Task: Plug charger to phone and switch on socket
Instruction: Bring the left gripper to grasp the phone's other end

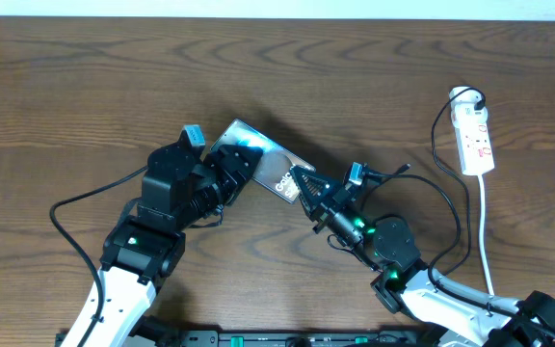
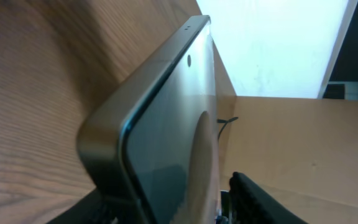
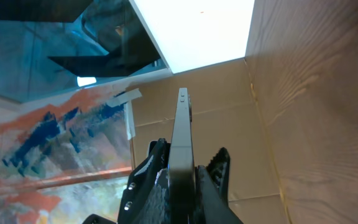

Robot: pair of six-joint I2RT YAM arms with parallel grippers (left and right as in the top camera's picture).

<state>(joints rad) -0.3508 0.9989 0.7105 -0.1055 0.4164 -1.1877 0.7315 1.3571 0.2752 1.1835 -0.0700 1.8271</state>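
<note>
The phone (image 1: 258, 149) is held tilted off the table by my right gripper, with white lettering near its right end. My left gripper (image 1: 231, 166) is closing on its left end. In the left wrist view the phone (image 2: 166, 124) fills the frame between the fingers (image 2: 173, 208). My right gripper (image 1: 302, 183) is shut on its right end. The right wrist view shows the phone edge-on (image 3: 182, 118) between the fingers (image 3: 188, 160). The socket (image 1: 476, 140) lies at the far right. The charger cable (image 1: 437, 145) loops from it toward the right arm. The charger's plug tip is hidden.
The socket's white lead (image 1: 487, 231) runs down toward the front edge, past the right arm. A black plug (image 1: 474, 96) sits at the strip's top end. A black arm cable (image 1: 58, 210) loops left of the left arm.
</note>
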